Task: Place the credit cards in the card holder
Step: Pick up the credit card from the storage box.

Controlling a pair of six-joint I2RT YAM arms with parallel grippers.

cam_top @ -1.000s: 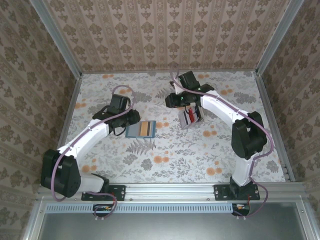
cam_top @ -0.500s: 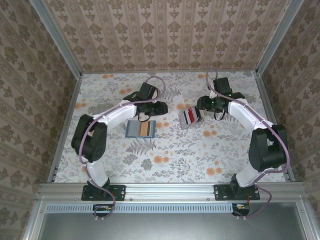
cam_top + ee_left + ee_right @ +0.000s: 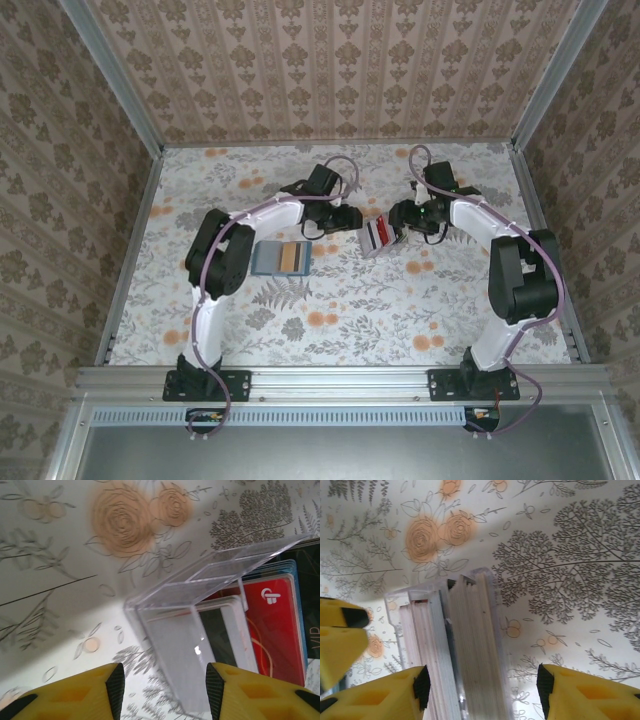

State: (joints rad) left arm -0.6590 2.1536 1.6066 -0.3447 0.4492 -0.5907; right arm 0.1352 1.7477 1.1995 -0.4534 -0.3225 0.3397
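The floral worktop (image 3: 330, 310) carries a clear rack (image 3: 378, 236) right of centre, toward the far edge. The card holder (image 3: 282, 258) lies open near the rack's left side, not touching it. The credit cards (image 3: 272, 625) stand in the rack (red, white-grey, and a black one cut off at the left wrist view's edge); the right wrist view catches them edge-on. The left gripper (image 3: 165, 680) and right gripper (image 3: 482, 680) flank the rack, each with fingers apart; contact with it is hard to make out.
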